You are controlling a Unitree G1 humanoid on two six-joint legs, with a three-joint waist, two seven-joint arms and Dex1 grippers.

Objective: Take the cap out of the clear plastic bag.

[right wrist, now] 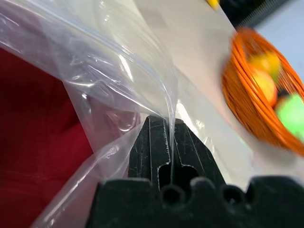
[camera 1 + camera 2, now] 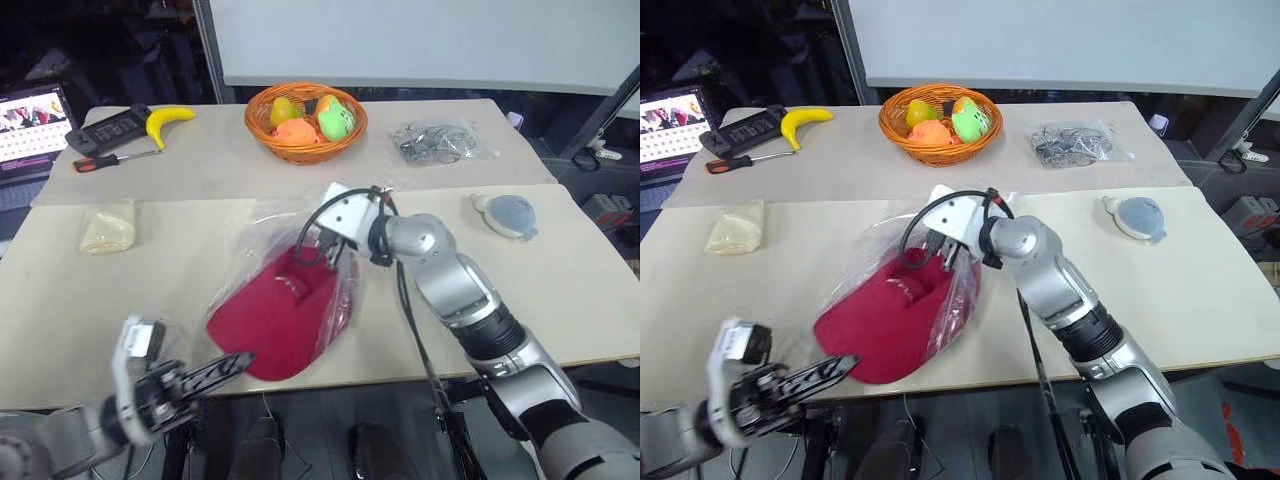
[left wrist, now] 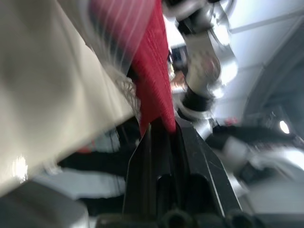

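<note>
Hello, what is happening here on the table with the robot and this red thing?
The robot is putting a dark red cap into a clear plastic bag. Its right gripper is shut on the bag's edge, holding it at the far end. Its left gripper is shut on the cap's brim at the table's near edge. The cap's brim is still outside; its crown is already inside the bag.

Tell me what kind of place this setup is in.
Probably a lab or workshop test bench, not a home: a table of unrelated props, a basket of toy-like fruit, a screwdriver, and an open laptop running alongside.
</note>
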